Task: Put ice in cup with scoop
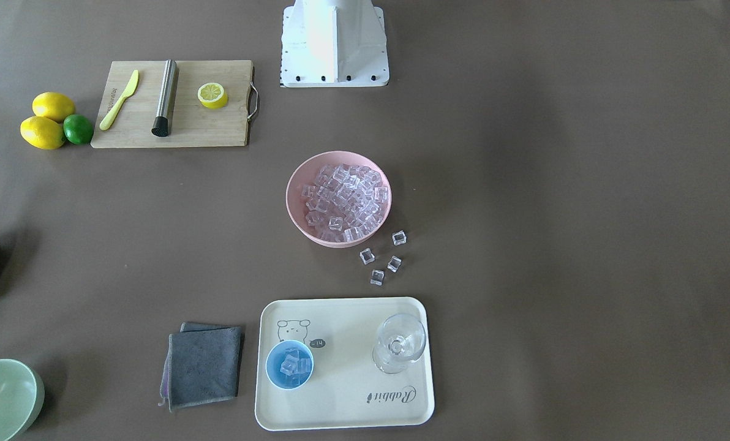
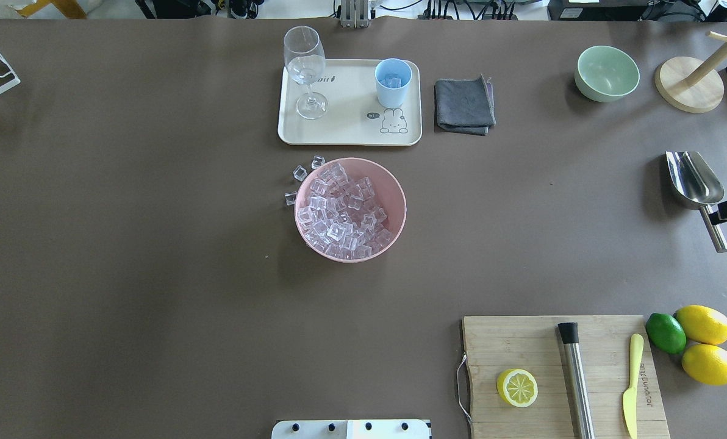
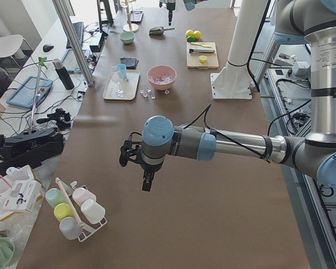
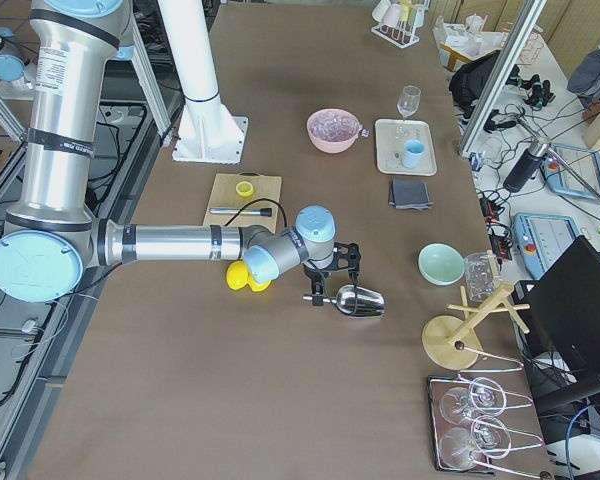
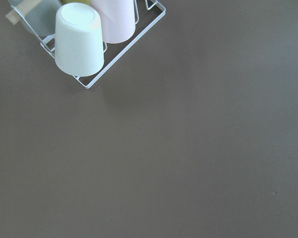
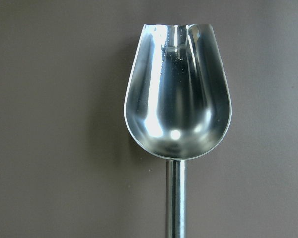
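right end effector (image 2: 716, 214) open above the handle of the empty scoop (image 2: 694, 178), left end effector (image 3: 146, 180) hovering above the bench (image 2: 156, 244), its grip state being unclear, ice (image 2: 391, 80) sitting in the cup (image 2: 393, 92)

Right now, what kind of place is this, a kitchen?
Probably a robot lab, dressed up like a drinks counter. A robot arm reaches over the table, a screen stands alongside, and a bowl of ice sits ready for scooping.
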Available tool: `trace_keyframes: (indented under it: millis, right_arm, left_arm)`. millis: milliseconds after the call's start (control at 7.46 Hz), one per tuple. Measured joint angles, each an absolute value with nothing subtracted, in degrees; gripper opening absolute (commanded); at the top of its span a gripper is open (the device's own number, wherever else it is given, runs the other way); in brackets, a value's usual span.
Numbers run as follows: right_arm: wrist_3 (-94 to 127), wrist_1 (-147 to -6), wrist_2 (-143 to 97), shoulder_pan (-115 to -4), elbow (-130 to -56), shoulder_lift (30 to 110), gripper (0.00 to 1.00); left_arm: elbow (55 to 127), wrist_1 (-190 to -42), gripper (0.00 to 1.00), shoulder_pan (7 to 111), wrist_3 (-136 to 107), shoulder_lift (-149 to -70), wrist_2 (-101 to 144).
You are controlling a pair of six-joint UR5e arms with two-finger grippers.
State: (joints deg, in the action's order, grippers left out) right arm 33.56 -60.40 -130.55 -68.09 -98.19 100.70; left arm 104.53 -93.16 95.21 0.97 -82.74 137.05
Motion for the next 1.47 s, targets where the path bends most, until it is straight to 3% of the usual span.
trace_keyframes:
  millis: [536,939,1475]
  right_arm:
    - [12.4,-85.8,-135.5,-82.0,-106.1,99.0,1.00]
    - [-0.4,-91.1,-135.7,-89.5,-105.8,100.8,1.00]
    - [-4.4,-92.6,-135.0,-91.5,-104.7,101.7,1.00]
  left_arm:
    - [105.3,-93.1,0.99,95.1,1.0,-82.5,137.1]
    - [105.4,-93.1,0.99,95.1,1.0,-82.5,137.2]
    - [105.3,-93.2,0.99,94.8,1.0,-82.6,137.2]
